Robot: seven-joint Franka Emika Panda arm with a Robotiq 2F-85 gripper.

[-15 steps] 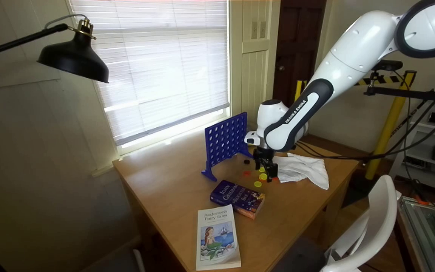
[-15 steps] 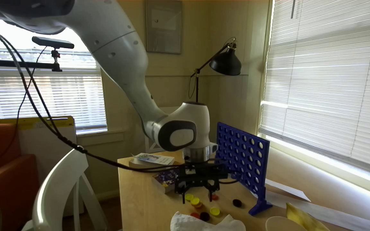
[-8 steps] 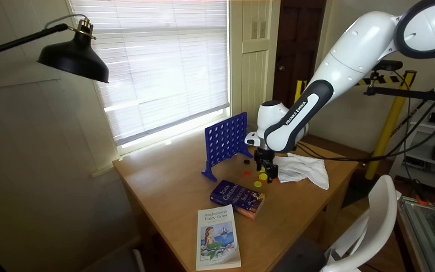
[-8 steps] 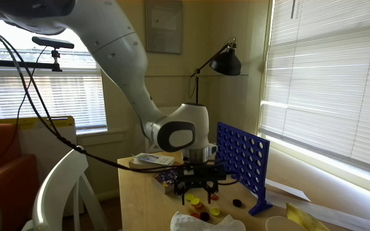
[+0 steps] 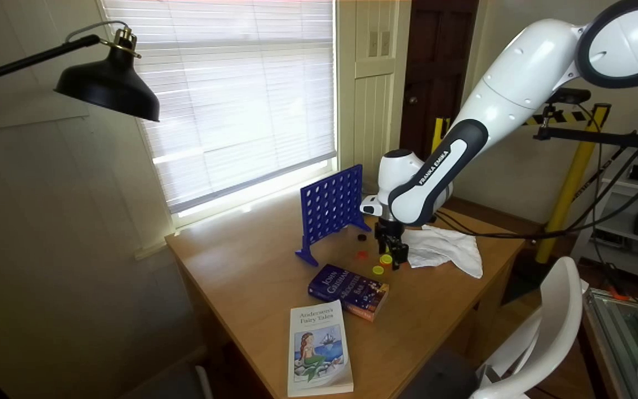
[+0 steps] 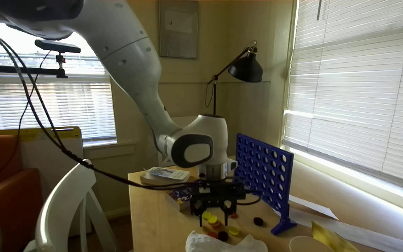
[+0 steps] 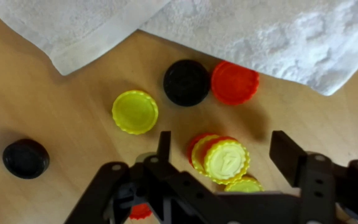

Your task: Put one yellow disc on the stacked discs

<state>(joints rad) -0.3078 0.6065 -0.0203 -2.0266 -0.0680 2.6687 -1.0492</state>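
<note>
In an exterior view, works over a light-brown wooden table (image 6: pixel 152 224), with an upright blue plastic grid frame (image 6: pixel 261 171) on the right, seemingly parked aside to leave working room. Has a rumpled white fabric cloth (image 6: pixel 205 243) on the near side. Points down with a black, metal-looking two-fingered gripper (image 7: pixel 221 140), spread and pinching nothing, probably held so to straddle the short round pile of red and yellow plastic discs (image 7: pixel 227 160), seen between its jaws in the wrist view. Finds, just right and nearer, a loose flat round yellow plastic disc (image 7: pixel 135 112), likely the one to add. Has open wood out to the table's left edge for backing off, less toward the grid frame. Cannot tell the height, nor any contact between the pile and a second yellow disc (image 7: pixel 244 186), just beyond at far left.
</note>
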